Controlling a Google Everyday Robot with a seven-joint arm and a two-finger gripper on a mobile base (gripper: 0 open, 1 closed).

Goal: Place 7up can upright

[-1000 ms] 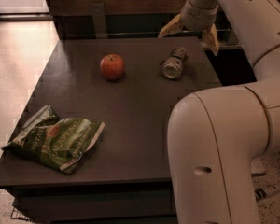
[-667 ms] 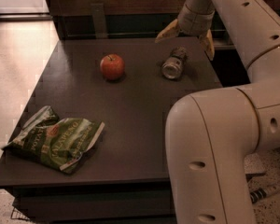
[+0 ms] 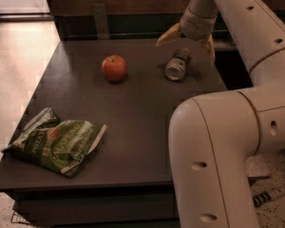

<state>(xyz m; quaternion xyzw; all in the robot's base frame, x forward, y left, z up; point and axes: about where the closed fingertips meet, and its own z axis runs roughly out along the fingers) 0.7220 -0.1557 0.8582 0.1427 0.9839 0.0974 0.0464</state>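
Right now my gripper (image 3: 185,49) hangs over the far right part of the dark table (image 3: 133,122), its two yellowish fingers (image 3: 167,35) spread wide and holding nothing. The 7up can (image 3: 175,66) lies on its side just below and between them, shiny round end turned toward the camera, its far end close under my wrist (whether a finger touches it, I cannot tell). To the can's left, well apart from it, a red apple (image 3: 114,68) sits upright. A green chip bag (image 3: 54,144) lies flat near the table's front left corner. My arm's big pale elbow (image 3: 218,151) fills the lower right foreground.
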